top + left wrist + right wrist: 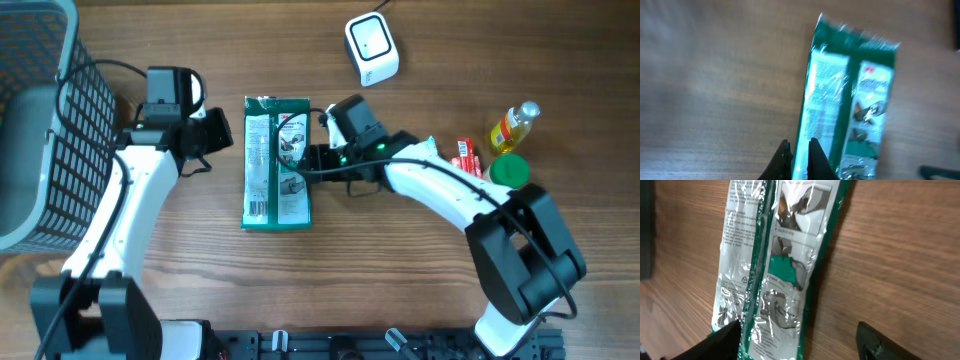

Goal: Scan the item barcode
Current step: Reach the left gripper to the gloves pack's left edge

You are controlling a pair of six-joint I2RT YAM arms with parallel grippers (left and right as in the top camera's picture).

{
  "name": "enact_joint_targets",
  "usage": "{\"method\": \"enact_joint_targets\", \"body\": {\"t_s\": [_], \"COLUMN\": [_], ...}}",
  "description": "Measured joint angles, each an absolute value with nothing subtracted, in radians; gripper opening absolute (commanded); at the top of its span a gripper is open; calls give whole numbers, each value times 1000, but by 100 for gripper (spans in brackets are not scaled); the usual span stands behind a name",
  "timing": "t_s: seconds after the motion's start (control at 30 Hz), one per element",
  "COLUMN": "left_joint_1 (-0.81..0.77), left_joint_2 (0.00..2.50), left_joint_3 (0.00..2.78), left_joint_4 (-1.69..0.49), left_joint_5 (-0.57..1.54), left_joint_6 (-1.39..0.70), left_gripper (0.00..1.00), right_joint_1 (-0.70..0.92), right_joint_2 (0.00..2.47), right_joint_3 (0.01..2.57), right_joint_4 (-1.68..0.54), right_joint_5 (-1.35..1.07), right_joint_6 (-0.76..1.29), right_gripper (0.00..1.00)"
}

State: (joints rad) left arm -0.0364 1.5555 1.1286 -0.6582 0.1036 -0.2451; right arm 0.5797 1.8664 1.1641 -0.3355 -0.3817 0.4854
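Packet: long axis runs far edge to near edge. My left pincer clenched just beside it; my right pincer released, against its other side.

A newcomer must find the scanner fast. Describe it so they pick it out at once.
On the wooden table, look past the green packet toward the far edge. The scanner sits there, right of centre. It is the only white, rounded box; the nearby bottle is yellow.

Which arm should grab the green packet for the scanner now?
Probably right. The right gripper is open, straddling the packet, with the scanner on its side. The left gripper is shut at the packet's edge.
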Motion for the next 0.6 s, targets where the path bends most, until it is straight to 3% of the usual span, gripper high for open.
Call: {"method": "enact_joint_targets", "body": {"t_s": [0.6], "left_joint_1": [-39], "left_joint_2": [1809], "left_joint_3": [1082], "left_joint_4": [-642], "left_joint_5": [231], "left_joint_6": [-245], "left_gripper": [4], "right_joint_1": [545], "right_joint_2": [1866], "right_joint_3": [1164], "right_joint_4": [-359], "right_joint_5": [-464], "right_joint_6": [414], "right_gripper": [64]}}
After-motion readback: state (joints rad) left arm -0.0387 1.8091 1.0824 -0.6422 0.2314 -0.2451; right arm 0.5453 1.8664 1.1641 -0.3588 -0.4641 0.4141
